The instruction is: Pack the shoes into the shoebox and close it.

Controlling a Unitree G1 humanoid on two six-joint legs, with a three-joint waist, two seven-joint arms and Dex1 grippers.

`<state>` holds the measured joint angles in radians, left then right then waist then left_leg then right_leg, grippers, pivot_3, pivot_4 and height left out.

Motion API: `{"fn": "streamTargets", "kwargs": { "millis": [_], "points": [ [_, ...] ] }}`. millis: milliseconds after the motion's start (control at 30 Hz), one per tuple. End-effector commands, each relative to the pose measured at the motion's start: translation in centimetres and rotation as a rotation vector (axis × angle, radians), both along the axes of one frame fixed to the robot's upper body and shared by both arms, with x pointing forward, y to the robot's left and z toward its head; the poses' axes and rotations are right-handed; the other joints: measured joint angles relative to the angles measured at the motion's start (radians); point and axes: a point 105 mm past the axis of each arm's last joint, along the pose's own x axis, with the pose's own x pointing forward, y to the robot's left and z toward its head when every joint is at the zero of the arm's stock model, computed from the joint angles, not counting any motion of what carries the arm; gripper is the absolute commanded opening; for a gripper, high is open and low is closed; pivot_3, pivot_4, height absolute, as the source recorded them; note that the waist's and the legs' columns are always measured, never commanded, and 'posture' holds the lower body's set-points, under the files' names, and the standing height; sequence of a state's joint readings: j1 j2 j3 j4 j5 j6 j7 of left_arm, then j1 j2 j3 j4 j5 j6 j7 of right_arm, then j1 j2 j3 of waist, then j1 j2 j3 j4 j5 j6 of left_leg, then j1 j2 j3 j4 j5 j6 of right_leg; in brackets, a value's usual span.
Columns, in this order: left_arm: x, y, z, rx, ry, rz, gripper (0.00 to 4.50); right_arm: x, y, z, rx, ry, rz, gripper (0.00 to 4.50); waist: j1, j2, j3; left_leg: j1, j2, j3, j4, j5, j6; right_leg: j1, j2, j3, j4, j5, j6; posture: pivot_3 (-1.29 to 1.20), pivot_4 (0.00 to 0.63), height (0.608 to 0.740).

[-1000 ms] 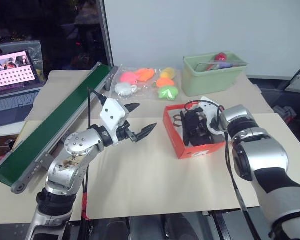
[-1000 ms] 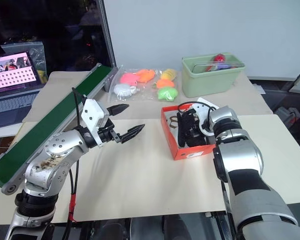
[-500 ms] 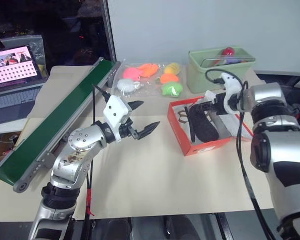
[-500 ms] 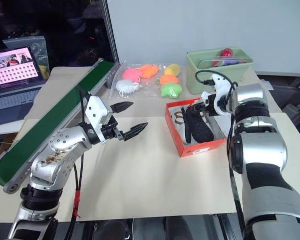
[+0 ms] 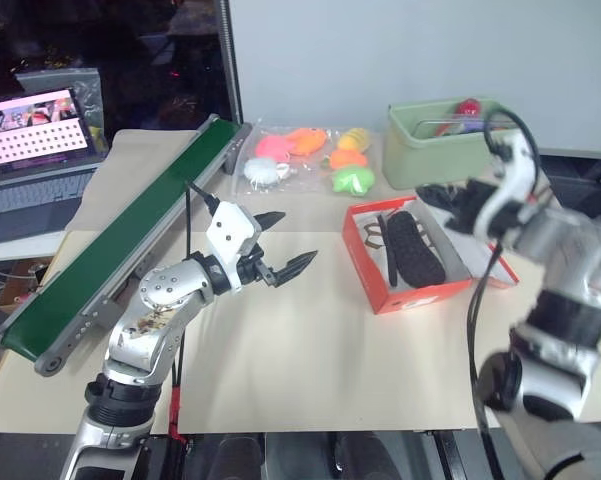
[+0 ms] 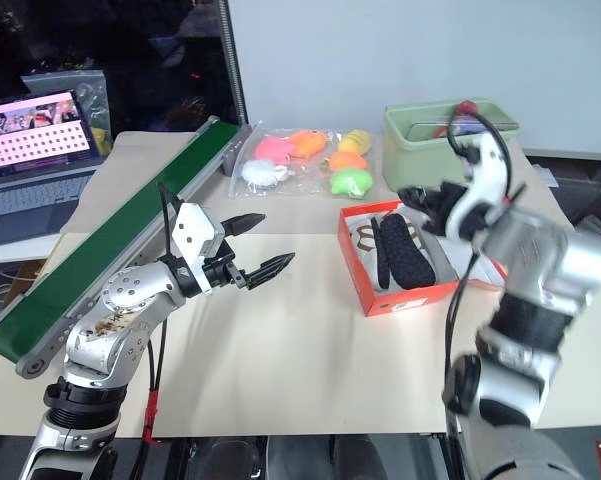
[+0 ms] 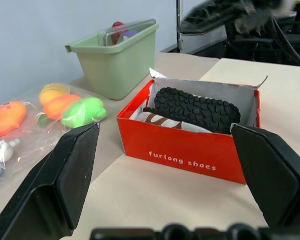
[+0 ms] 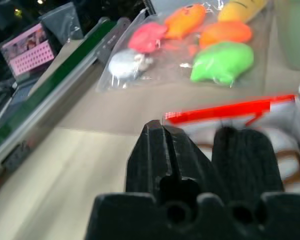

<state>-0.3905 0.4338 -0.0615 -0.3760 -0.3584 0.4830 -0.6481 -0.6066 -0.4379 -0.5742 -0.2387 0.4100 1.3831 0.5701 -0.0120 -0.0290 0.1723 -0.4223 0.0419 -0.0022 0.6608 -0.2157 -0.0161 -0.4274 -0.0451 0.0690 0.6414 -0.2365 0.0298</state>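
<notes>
The orange-red shoebox (image 5: 430, 295) stands open right of the table's centre, its white-lined flap lid (image 5: 485, 262) folded out to the right. Both shoes (image 5: 415, 248) lie on their sides inside it, black soles (image 7: 197, 107) showing beside a whitish upper (image 7: 164, 122). My right gripper (image 5: 442, 195) hovers above the box's far right corner, shut with nothing in it; its fingers (image 8: 162, 150) are pressed together. To the left of the box my left gripper (image 5: 293, 237) is held level and open, pointing at the box with its fingers (image 7: 65, 175) spread wide.
A pale green bin (image 5: 445, 150) stands behind the box. A clear bag of coloured toys (image 5: 310, 160) lies left of the bin. A long green conveyor (image 5: 130, 245) runs along the table's left side, and a laptop (image 5: 35, 150) sits beyond it.
My right gripper has come up and back out of the shoebox and closed empty. The left arm has kept still. The camera has shifted a little.
</notes>
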Motion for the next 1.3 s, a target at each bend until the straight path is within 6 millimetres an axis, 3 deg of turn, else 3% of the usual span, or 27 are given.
{"fn": "streamTargets", "kwargs": {
  "millis": [33, 133, 267, 367, 600, 800, 933, 1033, 1167, 1300],
  "points": [
    [-0.8, -0.5, 1.0, -0.007, -0.031, -0.057, 4.50, -3.8, -2.7, 1.6, -0.062, -0.107, -0.009, 0.02, 0.004, 0.001, 0.001, -0.001, -0.002, 0.000, 0.000, 0.000, 0.000, 0.000, -0.001, 0.001, 0.000, 0.000, 0.001, 0.00, 0.150, 0.729],
    [-1.1, -0.9, 0.6, 0.012, -0.016, -0.096, 4.50, -5.4, -6.1, 0.4, -0.176, -0.055, -0.085, 0.02, -0.009, 0.002, 0.000, 0.001, -0.006, 0.001, 0.000, 0.000, 0.000, 0.000, -0.005, 0.003, 0.001, 0.000, 0.003, 0.00, 0.150, 0.729],
    [-1.6, -1.4, -0.1, 0.043, 0.016, -0.155, 4.50, -6.4, -9.1, 0.2, -0.248, -0.034, -0.145, 0.02, -0.025, 0.002, 0.000, 0.010, -0.006, 0.002, 0.000, 0.000, 0.000, 0.008, -0.004, 0.004, 0.001, -0.004, 0.009, 0.00, 0.150, 0.729],
    [-1.7, -1.5, -0.8, 0.074, 0.028, -0.174, 4.50, -6.9, -10.9, -2.0, -0.354, 0.062, -0.172, 0.02, -0.029, 0.002, 0.000, 0.010, -0.005, 0.002, 0.000, 0.000, 0.001, 0.008, -0.003, 0.005, 0.001, -0.004, 0.010, 0.00, 0.150, 0.729],
    [-1.7, -2.1, -0.7, 0.073, 0.025, -0.191, 4.50, -6.9, -14.8, -9.9, -0.547, 0.326, -0.283, 0.02, -0.032, 0.002, 0.000, 0.009, -0.006, 0.002, 0.000, 0.000, 0.001, 0.008, -0.004, 0.006, 0.001, -0.004, 0.009, 0.00, 0.150, 0.729],
    [-1.8, -2.2, -0.6, 0.072, 0.023, -0.185, 4.50, -5.4, -15.0, -13.5, -0.522, 0.383, -0.241, 0.02, -0.035, 0.002, -0.001, 0.010, -0.006, 0.003, 0.000, 0.000, 0.001, 0.008, -0.003, 0.007, 0.001, -0.003, 0.008, 0.00, 0.150, 0.729],
    [-1.7, -2.1, -0.5, 0.069, 0.023, -0.174, 4.50, -4.5, -14.7, -14.8, -0.467, 0.408, -0.187, 0.02, -0.033, 0.002, -0.001, 0.010, -0.006, 0.003, 0.000, 0.000, 0.001, 0.008, -0.003, 0.007, 0.001, -0.003, 0.007, 0.00, 0.150, 0.729],
    [-1.8, -1.8, -0.5, 0.066, 0.022, -0.154, 4.50, -4.3, -12.6, -14.8, -0.394, 0.410, -0.082, 0.02, -0.033, 0.001, -0.001, 0.011, -0.006, 0.003, 0.000, 0.000, 0.001, 0.009, -0.003, 0.007, 0.001, -0.001, 0.004, 0.00, 0.150, 0.729],
    [-1.9, -1.6, -0.4, 0.063, 0.021, -0.143, 4.50, -4.1, -9.2, -13.3, -0.234, 0.383, 0.040, 0.02, -0.034, 0.001, -0.001, 0.012, -0.006, 0.002, 0.000, 0.000, 0.001, 0.009, -0.003, 0.007, 0.001, -0.001, 0.004, 0.00, 0.150, 0.729],
    [-2.2, -1.7, -0.3, 0.053, 0.028, -0.136, 4.50, -2.3, -7.3, -11.8, -0.089, 0.337, -0.006, 0.02, -0.033, 0.001, -0.001, 0.012, -0.006, 0.002, 0.000, 0.000, 0.001, 0.009, -0.003, 0.007, 0.002, -0.001, 0.004, 0.00, 0.150, 0.729]
  ]
}}
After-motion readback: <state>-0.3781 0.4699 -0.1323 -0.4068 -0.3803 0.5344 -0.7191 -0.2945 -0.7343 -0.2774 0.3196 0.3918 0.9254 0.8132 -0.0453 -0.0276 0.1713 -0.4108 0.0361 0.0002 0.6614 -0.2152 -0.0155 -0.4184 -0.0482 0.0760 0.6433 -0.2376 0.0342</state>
